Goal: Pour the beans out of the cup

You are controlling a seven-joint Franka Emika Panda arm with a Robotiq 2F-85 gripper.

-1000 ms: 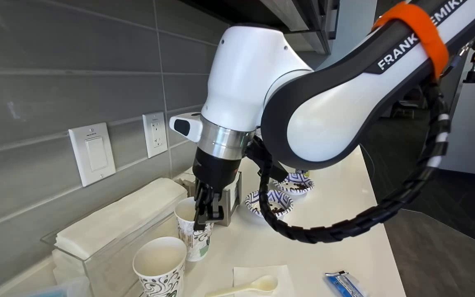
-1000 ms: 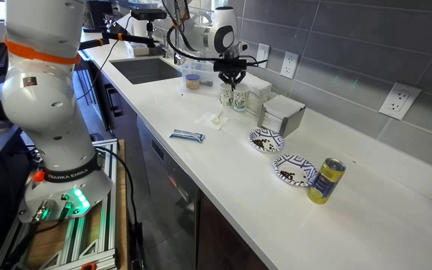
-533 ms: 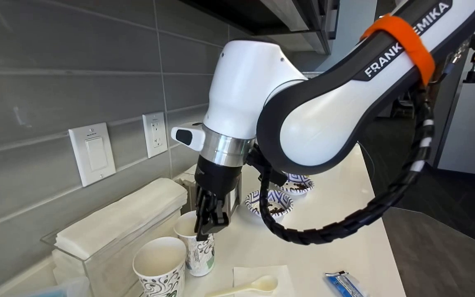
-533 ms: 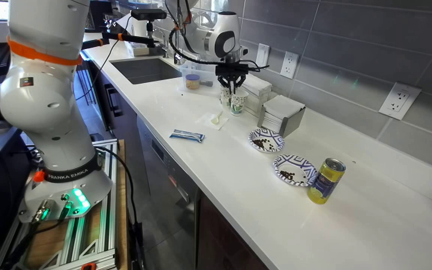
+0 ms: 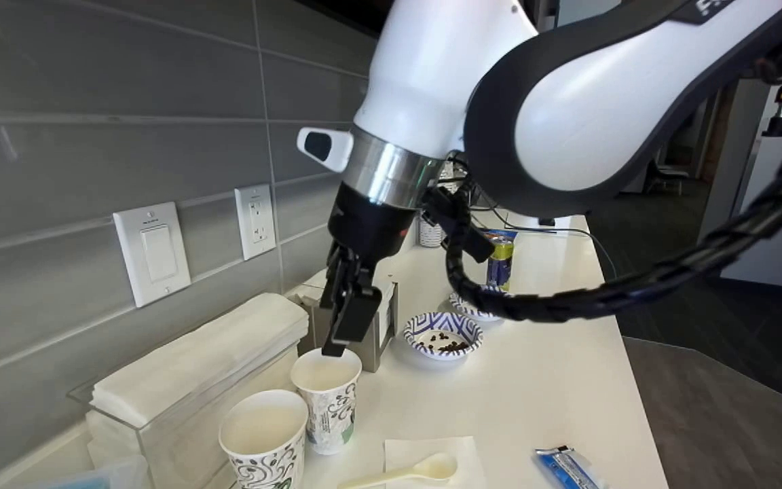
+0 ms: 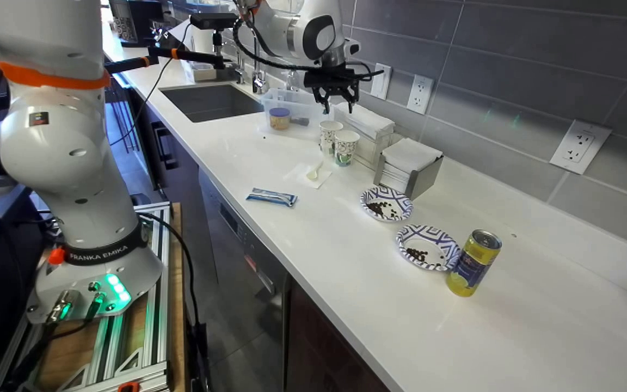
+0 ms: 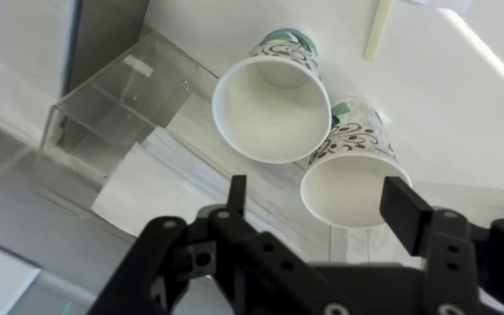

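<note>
The cup (image 5: 331, 411), white paper with a printed pattern, stands upright on the counter beside a similarly patterned paper cup (image 5: 270, 458). In the wrist view I look down into the cup (image 7: 274, 118) and see a pale, bare inside. My gripper (image 6: 338, 110) is open above the cups and apart from both. Nothing is between its fingers (image 7: 237, 192), though the neighbouring cup's rim shows behind the gap. Dark beans (image 6: 380, 208) lie in a low blue-patterned bowl (image 6: 387, 191), and more beans (image 6: 417, 253) in another such bowl (image 6: 433, 233).
Behind the cups stand a clear napkin box (image 5: 214, 380) and a metal napkin holder (image 6: 422, 179). A spoon (image 6: 314, 173) rests on a napkin, with a blue packet (image 6: 271, 196) nearby. A yellow can (image 6: 474, 262) touches or nearly touches a bowl. A plastic bin (image 6: 292, 100) is farther back.
The cup came down onto the counter while in my gripper. Since then the jaws have opened and let it go, and the arm has risen clear of it.
</note>
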